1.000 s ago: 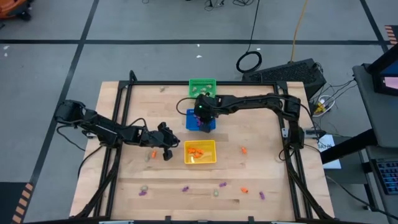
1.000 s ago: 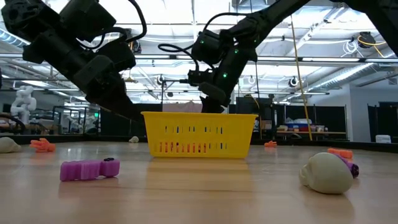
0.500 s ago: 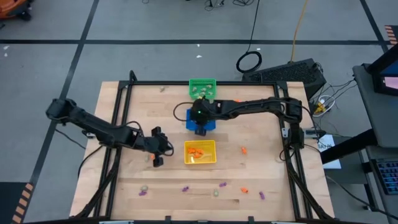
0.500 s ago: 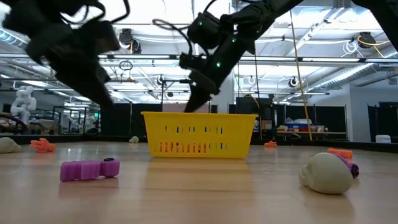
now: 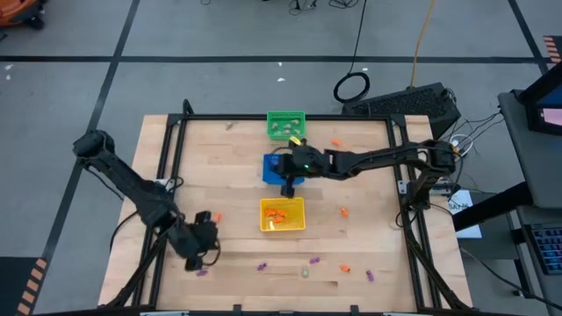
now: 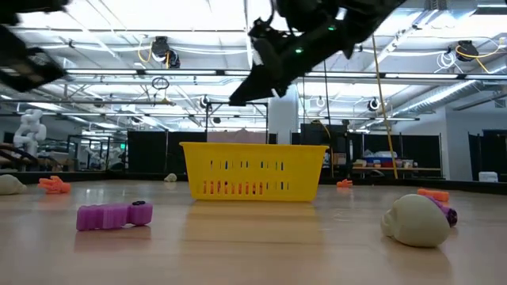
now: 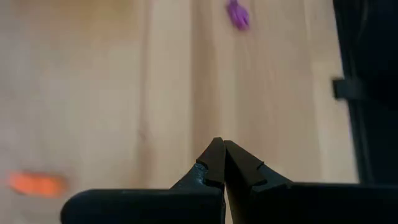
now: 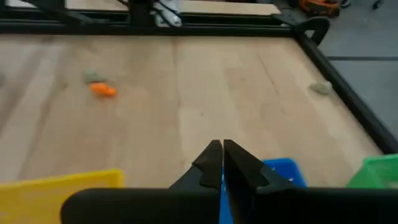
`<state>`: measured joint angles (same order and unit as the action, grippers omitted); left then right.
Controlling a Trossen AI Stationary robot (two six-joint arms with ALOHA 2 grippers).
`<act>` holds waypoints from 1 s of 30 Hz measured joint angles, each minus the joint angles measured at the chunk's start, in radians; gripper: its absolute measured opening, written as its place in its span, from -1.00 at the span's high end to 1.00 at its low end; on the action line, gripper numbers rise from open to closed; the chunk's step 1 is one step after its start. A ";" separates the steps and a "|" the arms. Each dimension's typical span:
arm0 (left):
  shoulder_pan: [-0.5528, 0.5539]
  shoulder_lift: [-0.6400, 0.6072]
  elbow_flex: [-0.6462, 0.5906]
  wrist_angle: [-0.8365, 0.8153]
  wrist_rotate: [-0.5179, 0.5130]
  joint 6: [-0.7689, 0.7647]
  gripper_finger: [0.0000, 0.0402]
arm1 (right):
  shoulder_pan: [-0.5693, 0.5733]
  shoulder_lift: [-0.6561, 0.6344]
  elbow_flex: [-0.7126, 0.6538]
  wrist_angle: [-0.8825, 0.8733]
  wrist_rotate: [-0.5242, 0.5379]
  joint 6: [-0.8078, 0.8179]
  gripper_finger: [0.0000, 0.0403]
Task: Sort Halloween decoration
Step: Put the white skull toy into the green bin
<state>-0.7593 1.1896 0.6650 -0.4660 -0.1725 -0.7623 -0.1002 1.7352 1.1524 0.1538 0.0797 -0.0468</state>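
Pincer, right [image 5: 286, 187]: fingers pressed together with nothing between them, poised over the blue basket [image 5: 274, 167], at its edge nearest the yellow basket [image 5: 283, 214]; the right wrist view shows the closed tips [image 8: 222, 163] above the blue rim, which suggests a drop is done and the arm is free for the next pick.
Pincer, left [image 5: 198, 250]: fingers pressed together and empty, low over the near left part of the table [image 5: 369, 219]; the tips [image 7: 219, 163] point at bare wood, with a purple trinket [image 7: 237, 14] ahead, probably the next target.
Colour logic: orange pieces [image 5: 276, 213] lie in the yellow basket, pale ones [image 5: 283, 128] in the green basket [image 5: 285, 125]; what the blue one holds cannot be made out, though purple would fit.
Halloween decoration, unsorted: scattered loose along the near strip of the table, among it a purple piece [image 5: 201, 272] just beside the left pincer, another purple piece [image 5: 261, 266], a pale piece [image 5: 306, 273] and an orange piece [image 5: 344, 268]; further orange pieces [image 5: 343, 211] lie to the right of the yellow basket.
Low view: purple trinket [image 6: 113, 214] and pale skull [image 6: 415, 219] rest on the wood in front of the yellow basket.
Progress: judged partly done; many trinkets remain outside the baskets.
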 joint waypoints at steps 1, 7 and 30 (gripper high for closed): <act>-0.026 0.014 0.002 0.000 0.000 -0.042 0.98 | 0.006 -0.015 -0.030 0.029 0.001 0.009 1.00; -0.145 0.141 0.044 -0.050 0.013 -0.200 0.98 | 0.053 -0.087 -0.165 0.138 0.100 0.026 1.00; -0.170 0.415 0.212 -0.233 0.138 -0.331 0.20 | 0.115 -0.108 -0.218 0.177 0.160 -0.001 1.00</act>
<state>-0.9291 1.6043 0.8772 -0.6987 -0.0341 -1.0931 0.0151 1.6268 0.9348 0.3305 0.2398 -0.0482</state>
